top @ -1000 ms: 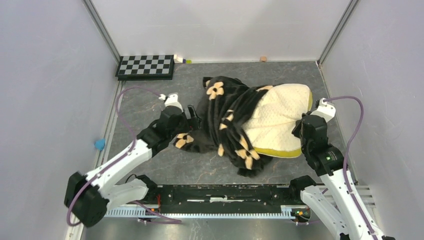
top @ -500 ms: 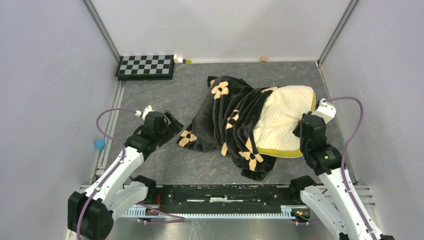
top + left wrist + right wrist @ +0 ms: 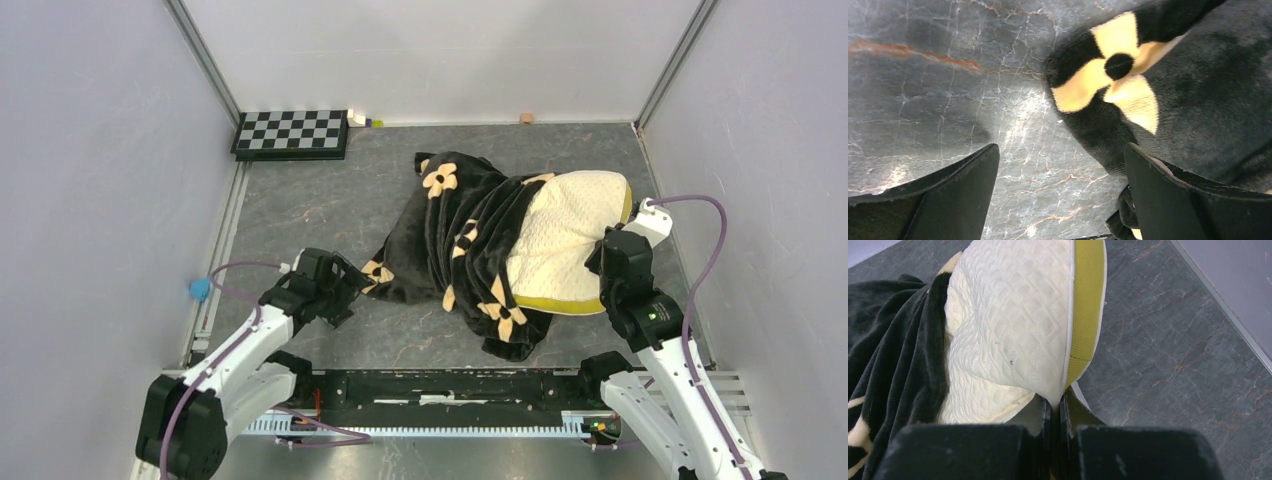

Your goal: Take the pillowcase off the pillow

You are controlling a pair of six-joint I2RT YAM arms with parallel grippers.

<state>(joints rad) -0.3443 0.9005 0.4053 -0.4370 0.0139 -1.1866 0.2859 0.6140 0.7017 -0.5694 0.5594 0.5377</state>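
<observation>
Two grippers, two states. The left gripper [image 3: 345,292] stands wide open and holds nothing; in its wrist view both fingers [image 3: 948,195] frame a patch of bare table [image 3: 923,90], and the right one sits just beside (perhaps touching, I cannot tell) the near corner of the pillowcase [image 3: 1208,100]. A tan flower [image 3: 1113,75] is printed on that corner, which lies flat on the table.

The right gripper [image 3: 1055,402] is closed tight on the pillow [image 3: 1008,330], pinching its edge where the quilted cream face meets the yellow trim [image 3: 1085,300].

From above, the pillow [image 3: 565,240] lies at the right of the table [image 3: 320,200], its right half bare. The pillowcase [image 3: 460,230] is bunched in folds over the left half and spills onto the table towards the left arm. A checkerboard [image 3: 291,132] sits at the far left corner, well apart from both.
</observation>
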